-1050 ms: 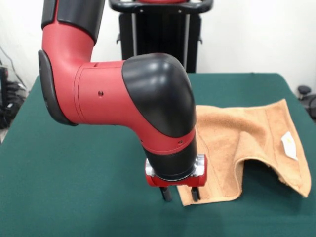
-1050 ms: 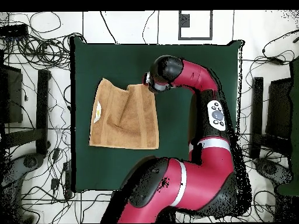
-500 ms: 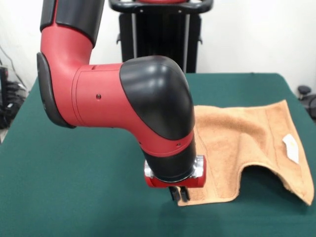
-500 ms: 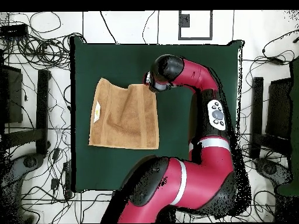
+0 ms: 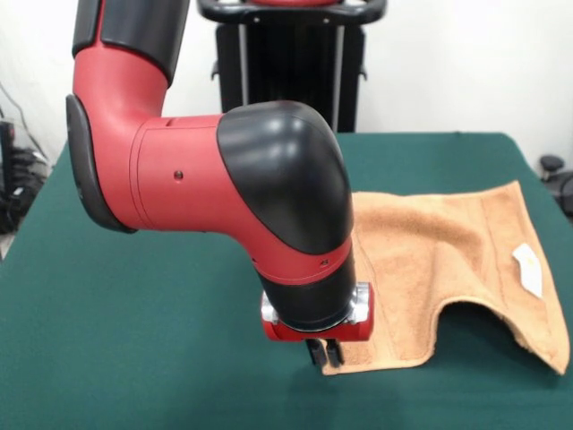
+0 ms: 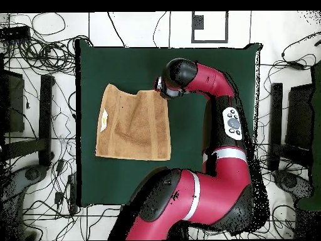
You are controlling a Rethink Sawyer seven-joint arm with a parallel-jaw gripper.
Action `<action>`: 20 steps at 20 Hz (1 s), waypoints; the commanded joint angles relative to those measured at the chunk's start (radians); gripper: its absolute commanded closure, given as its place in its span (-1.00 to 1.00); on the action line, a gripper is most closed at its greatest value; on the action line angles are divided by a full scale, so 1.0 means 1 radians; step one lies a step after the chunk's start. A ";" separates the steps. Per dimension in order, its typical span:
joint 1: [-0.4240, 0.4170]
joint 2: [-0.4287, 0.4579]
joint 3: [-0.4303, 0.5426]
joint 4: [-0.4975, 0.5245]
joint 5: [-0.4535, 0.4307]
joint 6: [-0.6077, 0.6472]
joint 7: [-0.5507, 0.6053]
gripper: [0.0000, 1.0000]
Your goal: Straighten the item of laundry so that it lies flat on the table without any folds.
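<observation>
Front view, from the left: bare green desk (image 5: pixel 134 358), then the red and black arm coming down to the pincer (image 5: pixel 324 352); its fingers stand close together, pinched on the near left corner of the towel (image 5: pixel 430 260) right at the desk top; to the right the orange-tan cloth spreads toward the desk's right edge; its near edge arches up in a raised fold between the pinched corner and the right corner, with dark shadow under the arch; a small white label (image 5: pixel 528 269) sits near the right border band. Overhead view shows the towel (image 6: pixel 135 128) on the left part of the desk (image 6: pixel 207 75), the edges near the arm square, one edge on the far side dipping in a notch. Judged from this, most of the cloth lies flat; the humped edge is left to pull out, so the task seems well begun, not done.
</observation>
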 commanded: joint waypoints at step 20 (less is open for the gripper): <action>0.004 0.011 0.038 0.053 -0.077 0.009 -0.139 1.00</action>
